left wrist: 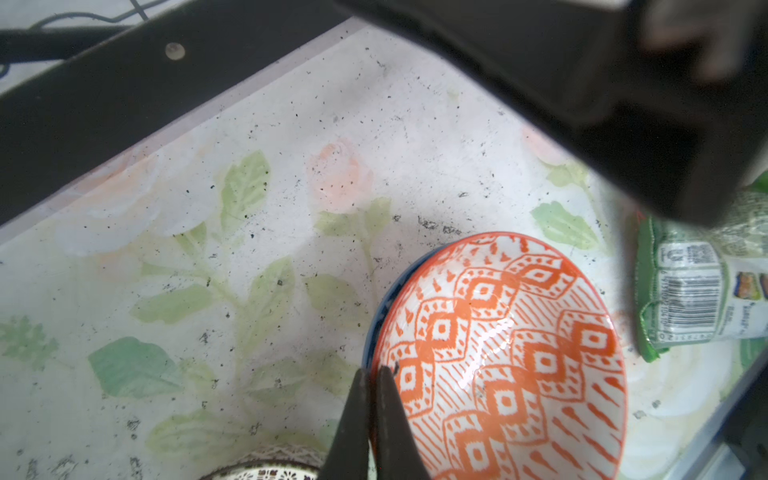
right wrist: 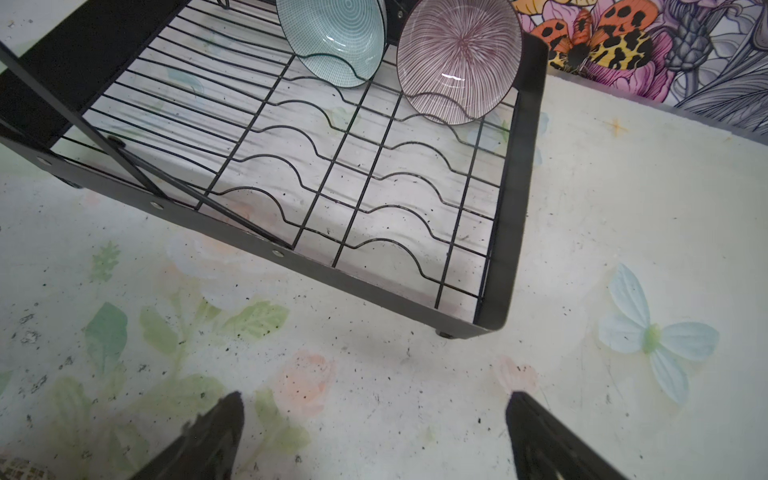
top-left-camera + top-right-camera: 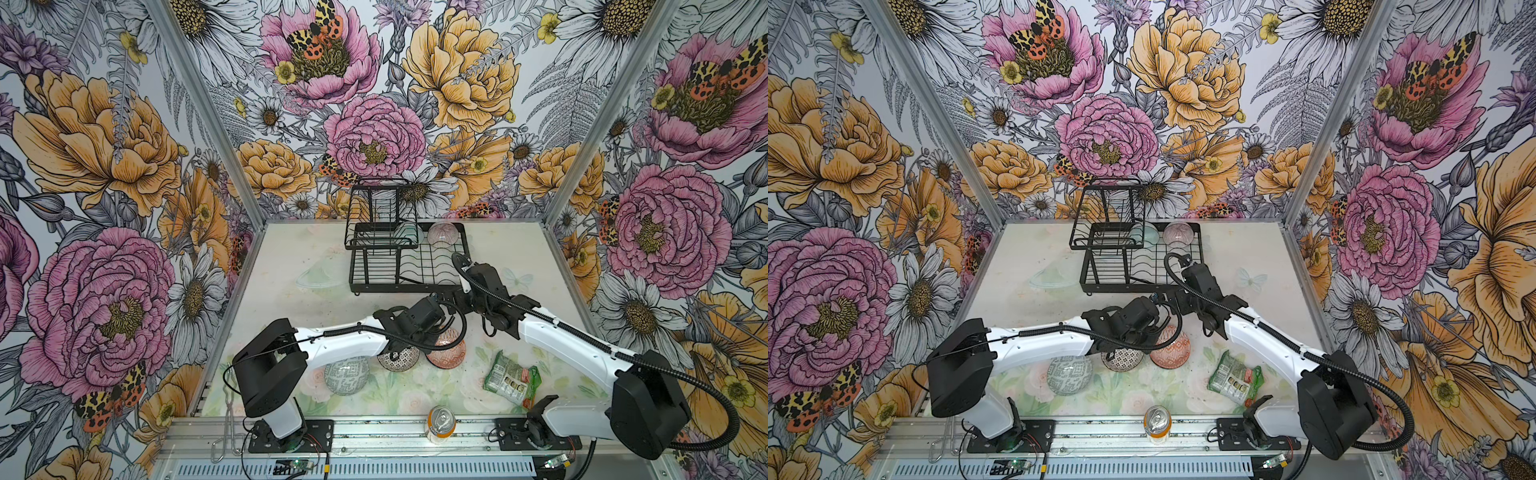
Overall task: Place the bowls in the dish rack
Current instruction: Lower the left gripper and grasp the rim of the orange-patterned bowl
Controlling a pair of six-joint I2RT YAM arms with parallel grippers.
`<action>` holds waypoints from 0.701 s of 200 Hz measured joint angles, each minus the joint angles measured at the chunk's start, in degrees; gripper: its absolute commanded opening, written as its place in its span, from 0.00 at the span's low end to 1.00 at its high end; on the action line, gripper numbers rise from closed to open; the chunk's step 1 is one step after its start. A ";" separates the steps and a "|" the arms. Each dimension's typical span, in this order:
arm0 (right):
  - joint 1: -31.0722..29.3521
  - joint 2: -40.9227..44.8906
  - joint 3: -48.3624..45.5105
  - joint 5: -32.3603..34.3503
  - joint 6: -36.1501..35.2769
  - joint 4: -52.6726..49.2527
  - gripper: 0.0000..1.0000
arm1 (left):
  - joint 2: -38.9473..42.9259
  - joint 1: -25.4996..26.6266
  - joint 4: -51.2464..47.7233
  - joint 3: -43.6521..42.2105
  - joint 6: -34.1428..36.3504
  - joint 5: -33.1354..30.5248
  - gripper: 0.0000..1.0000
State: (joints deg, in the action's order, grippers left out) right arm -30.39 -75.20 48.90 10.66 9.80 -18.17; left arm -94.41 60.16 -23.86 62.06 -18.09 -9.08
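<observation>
Our left gripper (image 1: pixel 376 370) is pinched shut on the rim of the orange-white bowl (image 1: pixel 507 357), one finger inside the wall and one outside. The bowl sits tilted on the table in the near middle, nested on the blue bowl (image 1: pixel 381 305), whose rim peeps out beneath it. We judge the step in hand to be the lift, so we should rise slowly and straight, watching that the blue bowl does not ride up with it. A grip this thin on glazed ceramic lets the bowl swing, so we keep the wrist level and the pace gentle.

The dish rack (image 2: pixel 519 208) stands at the far middle of the table; the teal bowl (image 2: pixel 332 37) and the pink-striped bowl (image 2: pixel 457 62) lean on edge in its farthest slots, and the wavy dividers nearer us are free. We aim for the next free slot and lower the bowl on edge.

Our right gripper (image 2: pixel 374 399) is spread wide and holds nothing, hovering over bare table just before the rack's near corner. In both top views its arm lies close to our left wrist, so it should clear the path first. The grey-green maze bowl (image 3: pixel 347 376) and the black-white lattice bowl (image 3: pixel 399 359) wait on the table nearby.
</observation>
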 measured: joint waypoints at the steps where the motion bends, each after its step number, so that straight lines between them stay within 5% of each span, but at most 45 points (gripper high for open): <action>1: 0.00 0.00 0.00 0.00 0.00 0.00 1.00 | 0.00 0.00 0.00 0.00 0.00 0.00 0.05; 72: 0.11 0.02 -0.55 0.00 0.02 0.39 1.00 | -0.02 2.43 -4.81 3.65 0.70 -5.18 0.05; 140: 0.48 0.07 -0.83 0.00 0.02 0.44 0.99 | -1.51 2.99 -6.40 5.22 1.51 -7.17 0.33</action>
State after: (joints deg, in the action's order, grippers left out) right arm -29.91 -75.13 48.07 10.66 9.82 -17.74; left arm -95.92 63.16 -30.26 67.29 -16.58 -16.25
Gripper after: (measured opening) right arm 0.995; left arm 0.303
